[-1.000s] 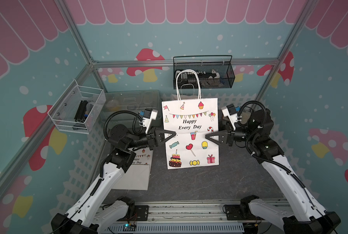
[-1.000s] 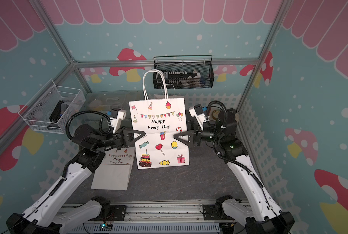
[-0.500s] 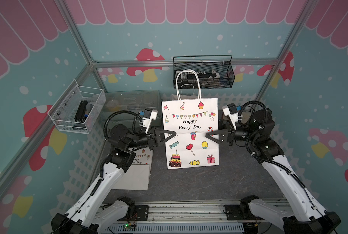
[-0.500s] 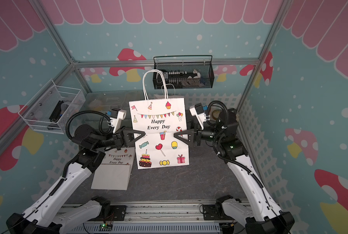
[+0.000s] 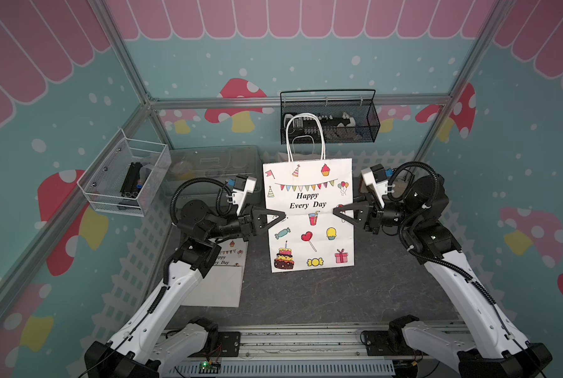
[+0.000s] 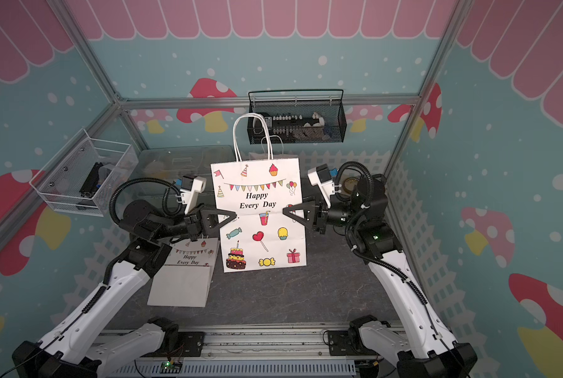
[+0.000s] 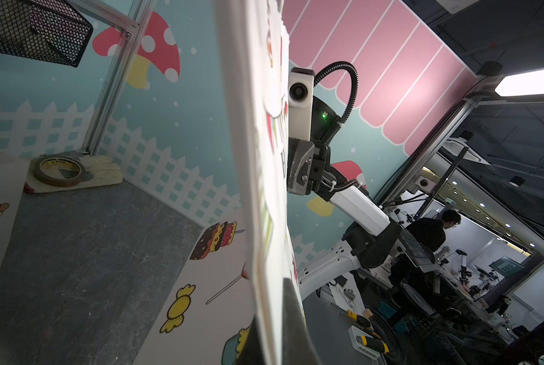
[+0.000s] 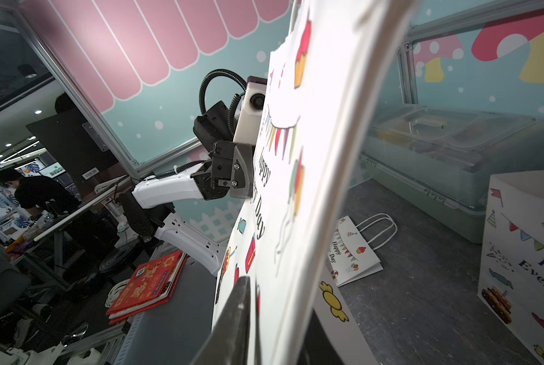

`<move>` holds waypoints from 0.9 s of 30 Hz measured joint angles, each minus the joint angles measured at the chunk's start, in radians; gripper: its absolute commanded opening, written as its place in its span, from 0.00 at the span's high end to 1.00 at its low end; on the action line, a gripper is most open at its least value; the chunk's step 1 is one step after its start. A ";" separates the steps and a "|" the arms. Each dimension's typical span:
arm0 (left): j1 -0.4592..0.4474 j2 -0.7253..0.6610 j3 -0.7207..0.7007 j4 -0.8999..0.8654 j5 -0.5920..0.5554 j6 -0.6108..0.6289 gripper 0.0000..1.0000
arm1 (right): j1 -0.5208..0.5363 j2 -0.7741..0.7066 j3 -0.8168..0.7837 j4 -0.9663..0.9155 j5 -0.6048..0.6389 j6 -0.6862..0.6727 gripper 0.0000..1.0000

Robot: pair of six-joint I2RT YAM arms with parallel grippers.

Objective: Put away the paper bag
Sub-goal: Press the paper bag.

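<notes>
The white paper bag [image 5: 309,196] [image 6: 260,196], printed "Happy Every Day", is held upright above the middle of the dark table, handles up. My left gripper [image 5: 282,216] [image 6: 235,216] is shut on the bag's left edge at mid height. My right gripper [image 5: 335,212] [image 6: 285,210] is closing on the right edge at the same height. In the left wrist view the bag's edge [image 7: 258,142] runs between the jaws of the left gripper [image 7: 273,319]. In the right wrist view one dark finger [image 8: 235,316] lies on the printed front and the other sits behind the bag [image 8: 321,158].
A folded bag [image 5: 222,278] lies flat under my left arm. Another bag [image 8: 523,252] stands behind the held one. On the back wall hangs a black mesh basket [image 5: 329,124]. A wire basket [image 5: 126,176] hangs left, beside a clear lidded box [image 5: 214,163]. A tape roll [image 7: 58,170] sits back right.
My right gripper's jaws have narrowed around the bag's right edge. The left gripper and the bag have stayed where they were.
</notes>
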 measured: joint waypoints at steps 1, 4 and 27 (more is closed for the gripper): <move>0.000 0.000 0.000 0.000 0.000 0.000 1.00 | 0.000 0.000 0.000 0.000 0.000 0.000 0.72; 0.000 0.000 0.000 0.000 0.000 0.000 1.00 | 0.000 -0.006 -0.002 -0.001 -0.005 0.000 0.64; 0.000 -0.001 0.000 -0.018 0.000 0.013 0.44 | 0.026 -0.037 0.013 -0.114 0.006 -0.056 1.00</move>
